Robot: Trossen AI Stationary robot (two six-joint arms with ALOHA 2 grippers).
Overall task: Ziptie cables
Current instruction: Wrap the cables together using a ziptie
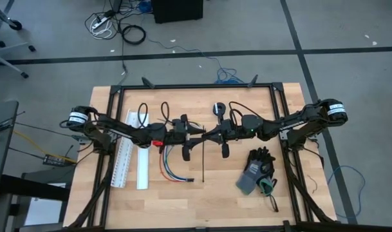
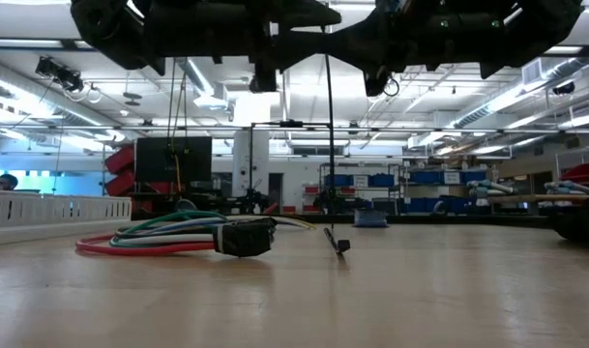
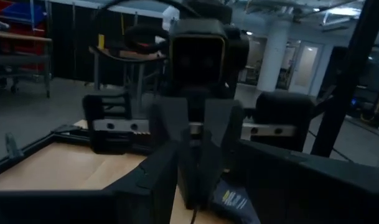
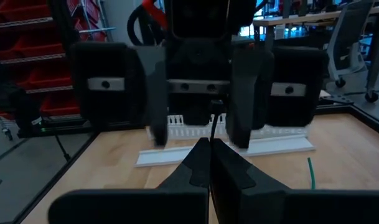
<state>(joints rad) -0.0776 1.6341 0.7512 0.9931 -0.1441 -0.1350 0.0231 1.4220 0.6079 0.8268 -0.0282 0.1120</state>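
Ziptie (image 2: 330,145): thin, light, springy strip hanging above mid-table, foot on the wood; hold it near the top.
Right gripper (image 4: 209,152): clamped on ziptie.
Left gripper (image 4: 198,115): half-spread, facing it.
Cables (image 1: 172,169): limp, flat, left of ziptie.

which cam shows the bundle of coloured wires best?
High view: the bundle of thin coloured wires lies on the wooden table, partly hidden below the two arms meeting at the middle. Low view shows it side-on as a flat loop. Right wrist view catches only one green end; left wrist view, none.
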